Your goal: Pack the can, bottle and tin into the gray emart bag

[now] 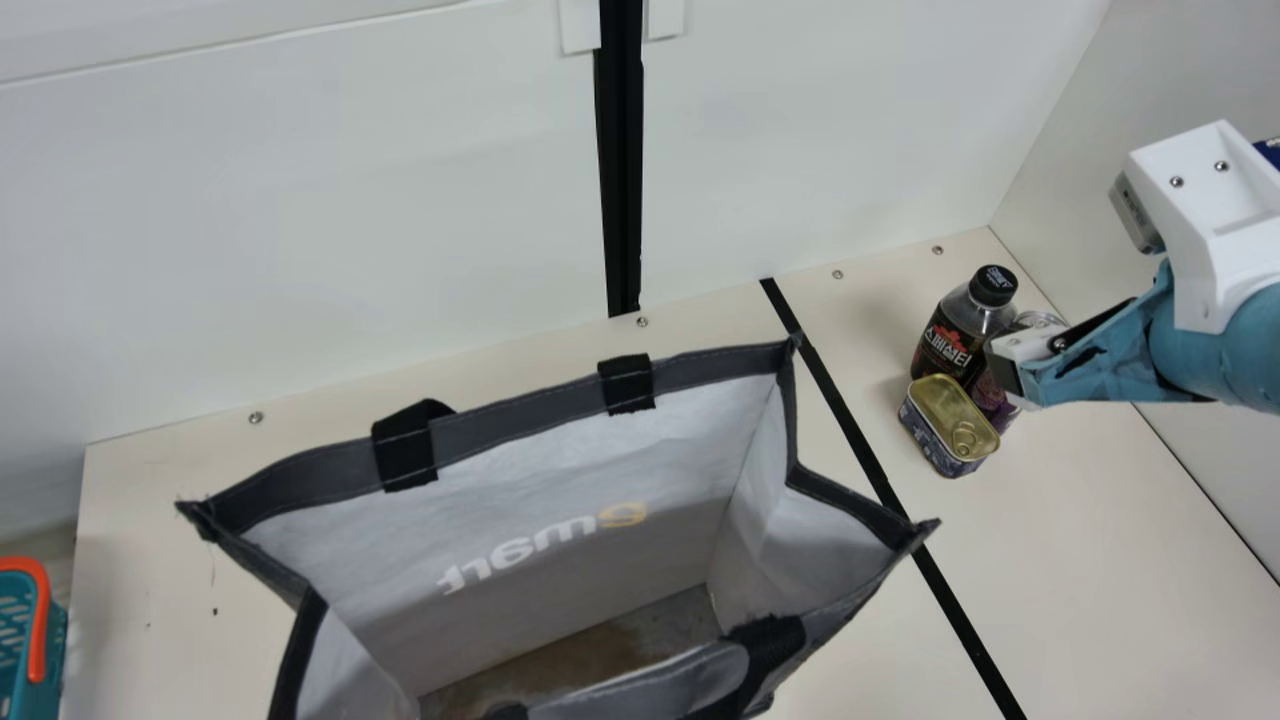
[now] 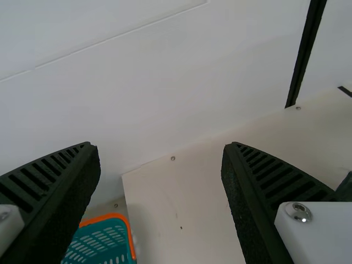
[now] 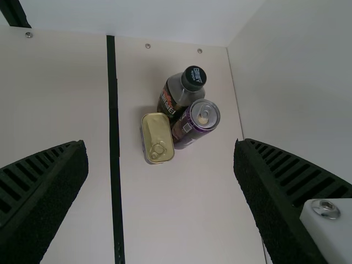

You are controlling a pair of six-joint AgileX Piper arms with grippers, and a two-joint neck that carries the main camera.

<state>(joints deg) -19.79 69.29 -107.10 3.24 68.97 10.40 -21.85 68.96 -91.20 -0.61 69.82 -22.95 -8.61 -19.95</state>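
Well, your right gripper hung to the right of the bag, its jaws spread wide, and your left gripper had its jaws well apart too. Right of the bag, you had the bottle and can upright, close together, with the tin just beside them, nearer the bag. Left of the bag sat the basket.
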